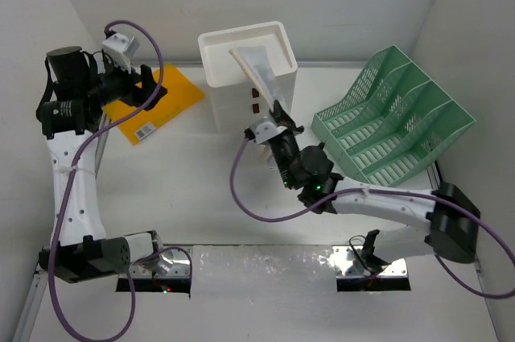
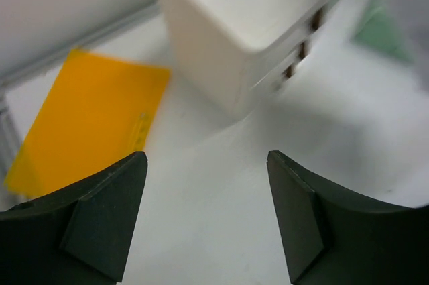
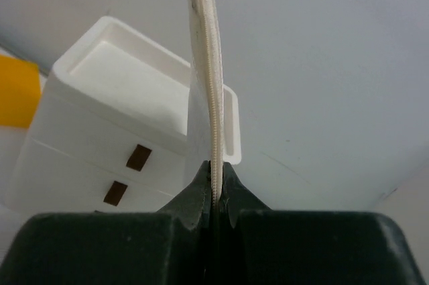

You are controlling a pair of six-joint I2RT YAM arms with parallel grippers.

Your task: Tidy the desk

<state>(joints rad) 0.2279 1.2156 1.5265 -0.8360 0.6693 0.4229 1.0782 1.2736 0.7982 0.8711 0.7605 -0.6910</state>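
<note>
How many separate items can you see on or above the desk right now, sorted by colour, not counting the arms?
White: 1, the drawer unit
Orange: 1, the flat booklet
Green: 1, the mesh file rack
Cream: 1, the thin flat piece pinched in the right hand
Total: 4

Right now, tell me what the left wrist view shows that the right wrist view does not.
Only the left wrist view: the left gripper, open and empty, plus a blurred green corner of the file rack. Only the right wrist view: the right gripper shut on a thin pale flat item, seen edge-on. Both: the white drawer unit and the orange book lying on the desk.
</note>
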